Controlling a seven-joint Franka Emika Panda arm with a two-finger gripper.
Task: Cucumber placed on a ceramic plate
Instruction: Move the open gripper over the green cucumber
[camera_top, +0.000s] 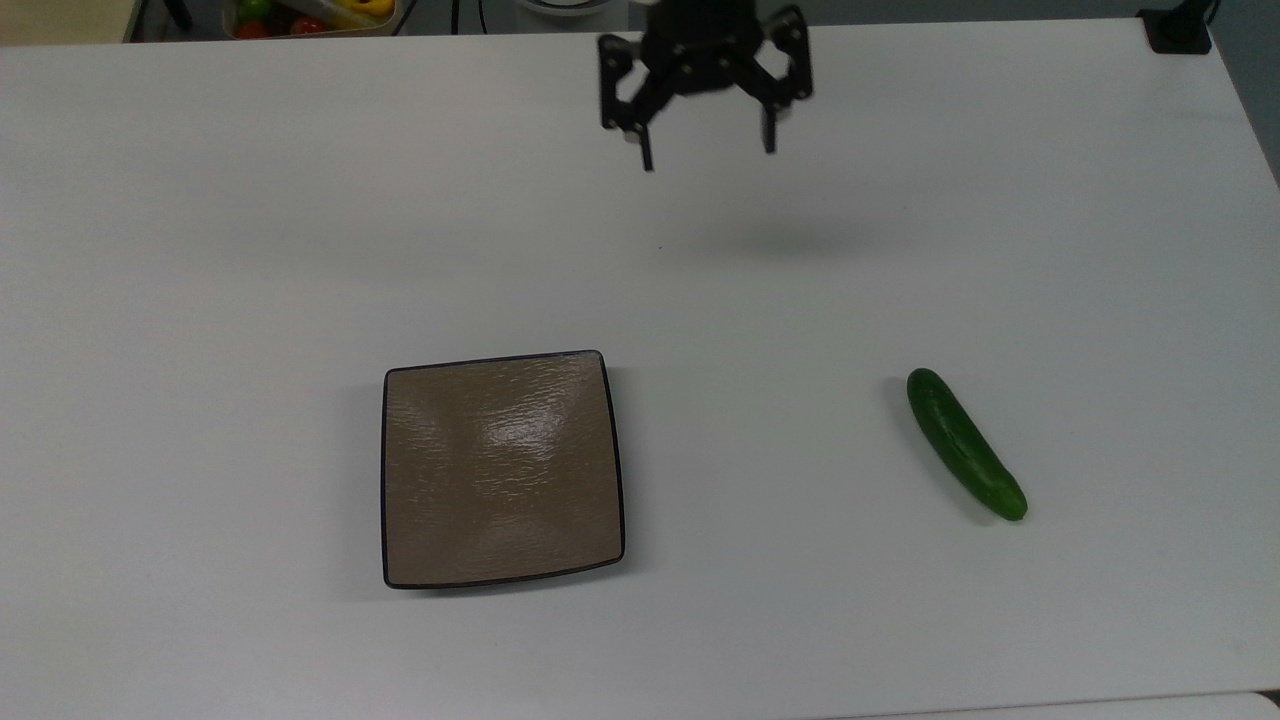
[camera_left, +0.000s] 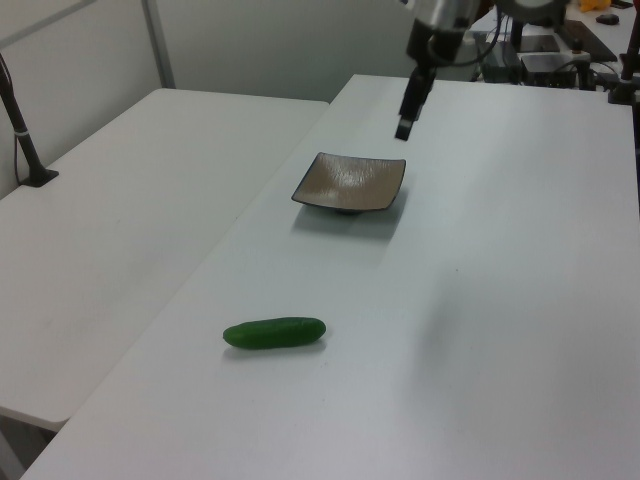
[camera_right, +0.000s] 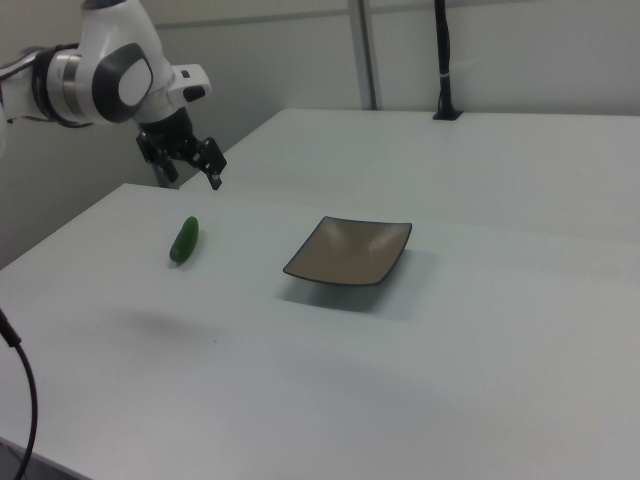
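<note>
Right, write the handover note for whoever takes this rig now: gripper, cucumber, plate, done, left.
Gripper: open, empty, in the air above the table, near the top view's upper edge.
Cucumber: lying flat on the table, untouched, well to the top view's right of the plate.
Ceramic plate: bare, nothing on it.
Done: nothing grasped yet.
Left: bring the gripper over the cucumber, descend, grasp it, carry it to the plate, release.

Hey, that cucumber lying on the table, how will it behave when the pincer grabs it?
The cucumber looks smooth and glossy, so it may slip in a loose grip. It is round and lies flat on the table, so a nudge could roll it. It looks stiff, holding its slight curve.
</note>
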